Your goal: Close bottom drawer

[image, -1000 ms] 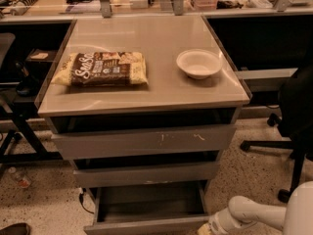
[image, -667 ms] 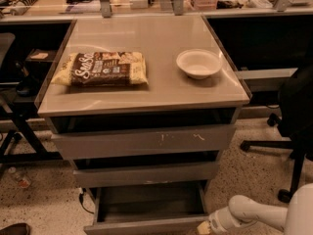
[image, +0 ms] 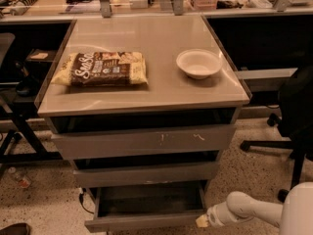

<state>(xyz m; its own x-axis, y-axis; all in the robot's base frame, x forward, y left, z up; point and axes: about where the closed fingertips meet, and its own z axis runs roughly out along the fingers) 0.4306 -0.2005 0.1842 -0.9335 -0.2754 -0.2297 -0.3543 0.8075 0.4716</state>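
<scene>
- Left on the grey-topped metal cabinet's worktop (image: 146,94): a brown and yellow snack bag (image: 100,68), lying flat, well clear of the front edge.
- Centre, under the worktop: three grey drawer fronts, stacked.
- The widest grey drawer front with pale scratch marks (image: 142,141) is a little way out, with a dark gap above it.
- The mid-width plain grey drawer front (image: 146,173) sits below it, also slightly out.
- The bottom drawer (image: 142,223), plain grey metal with the narrowest front, is at floor level. It is pulled out furthest, and its flat tray is open to view.
- Right on the worktop: a shallow white round bowl (image: 198,63), upright, apart from the bag.
- Lower right: the white arm's gripper (image: 201,221) is low by the floor, just beside the right end of the bottom drawer's front panel.
- Contact with the panel: yes. Jaws wide or narrow: cannot tell.
- Far right: a black office chair (image: 298,106), well apart from the cabinet.
- Change over the last second: the gripper has crept a little up and left towards the drawer's right corner. The drawer has moved a little way in.
- Judgement: the approach is done and the push has begun. Most of the drawer's travel is left.
- Risk: pressing so near one corner may skew the drawer on its runners.
</scene>
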